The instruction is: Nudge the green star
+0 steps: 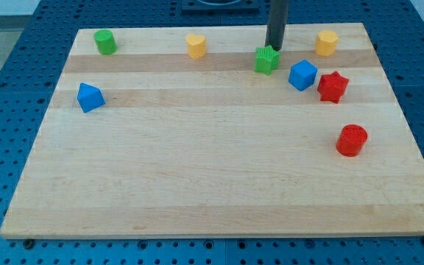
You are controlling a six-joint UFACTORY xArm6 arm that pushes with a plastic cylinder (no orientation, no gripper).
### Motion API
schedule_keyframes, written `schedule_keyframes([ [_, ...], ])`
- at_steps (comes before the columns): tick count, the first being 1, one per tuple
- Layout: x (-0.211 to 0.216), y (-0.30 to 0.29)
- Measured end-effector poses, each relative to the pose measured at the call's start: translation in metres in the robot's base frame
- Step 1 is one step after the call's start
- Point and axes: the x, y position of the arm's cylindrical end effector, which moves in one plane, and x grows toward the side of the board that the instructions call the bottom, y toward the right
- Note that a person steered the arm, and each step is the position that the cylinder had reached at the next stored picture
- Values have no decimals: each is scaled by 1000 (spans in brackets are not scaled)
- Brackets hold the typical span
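The green star (266, 60) lies on the wooden board (197, 169) near the view's top, right of centre. My tip (274, 48) comes down from the view's top and stands just above and slightly right of the star, touching or nearly touching its upper edge. A blue cube (302, 75) lies close to the star's right, and a red star (333, 86) lies just right of that cube.
A yellow heart-like block (196, 46) and a green cylinder (105, 42) lie along the top edge to the left. A yellow hexagonal block (327, 43) is at top right. A blue block (90, 97) is at left. A red cylinder (351, 140) is at right.
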Motion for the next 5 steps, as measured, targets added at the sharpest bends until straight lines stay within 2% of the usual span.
schedule_keyframes([
  [5, 0, -4],
])
